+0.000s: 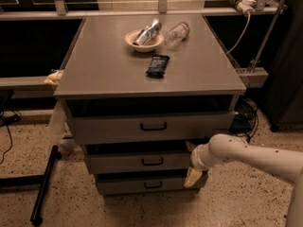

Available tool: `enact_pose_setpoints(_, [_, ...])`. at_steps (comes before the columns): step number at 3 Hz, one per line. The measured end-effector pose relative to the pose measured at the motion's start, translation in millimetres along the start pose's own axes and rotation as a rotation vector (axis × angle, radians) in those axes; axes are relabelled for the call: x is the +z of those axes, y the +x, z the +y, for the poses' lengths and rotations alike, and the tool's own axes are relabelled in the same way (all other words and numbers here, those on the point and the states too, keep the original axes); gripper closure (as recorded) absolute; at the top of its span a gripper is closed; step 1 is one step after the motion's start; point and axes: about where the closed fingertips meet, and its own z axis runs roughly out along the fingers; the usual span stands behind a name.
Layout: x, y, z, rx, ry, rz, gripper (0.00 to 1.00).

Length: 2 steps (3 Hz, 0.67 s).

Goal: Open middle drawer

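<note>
The cabinet (109, 74) has three grey drawers stacked under its flat top. The middle drawer (118, 163) is the mid-sized front, with a small black loop handle (152, 161). Above it is the widest top drawer (113, 127) and below it the narrowest bottom drawer (123, 186). My gripper (191, 161) comes in from the right on a white arm (251, 155) and sits at the middle drawer's right end. Its yellowish fingertips (193, 177) stand apart, one above and one below the drawer front. It is well to the right of the handle and holds nothing.
On the cabinet top are a bowl (143, 40) with a crushed can, a clear plastic bottle (177, 32) and a dark snack bag (157, 65). A black pole (43, 186) and cables lie on the floor at left. Cables (244, 115) hang at right.
</note>
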Motion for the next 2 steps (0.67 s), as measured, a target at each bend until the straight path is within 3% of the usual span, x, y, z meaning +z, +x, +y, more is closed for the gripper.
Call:
enact_pose_setpoints(1, [31.6, 4.7, -20.5, -0.021, -0.037, -0.017, 0.00])
enact_pose_setpoints(2, [31.8, 4.8, -21.6, -0.020, -0.036, -0.017, 0.00])
